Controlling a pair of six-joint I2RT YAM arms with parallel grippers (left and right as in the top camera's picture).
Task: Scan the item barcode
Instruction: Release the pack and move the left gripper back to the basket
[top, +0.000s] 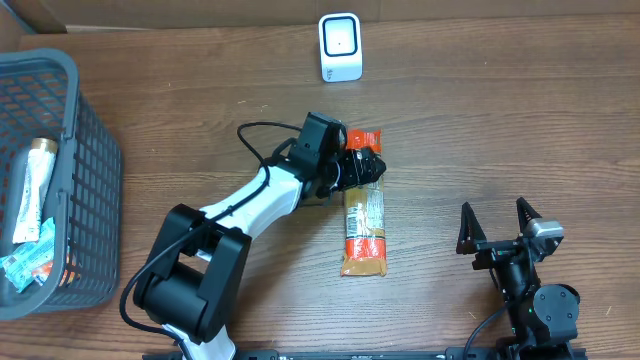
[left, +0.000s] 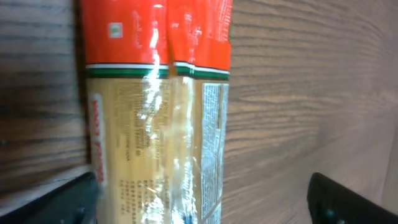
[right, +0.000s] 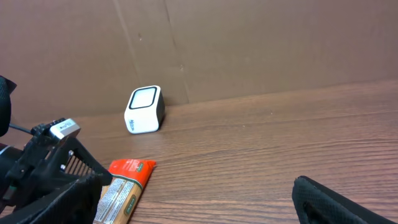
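The white-and-black left arm reaches from its black base at the near edge out toward the middle, elbow bent, with a black cable looping off its wrist. Its black two-finger left claw is tipped downward with the jaws spread wide. In the wrist view the two dark fingertips sit at opposite bottom corners, clamping nothing. On the other side, the all-black right arm sits folded close over its base. The black right claw points away from that base, its two fingers splayed in an open V and holding nothing — two dark fingertips show in its own wrist camera.
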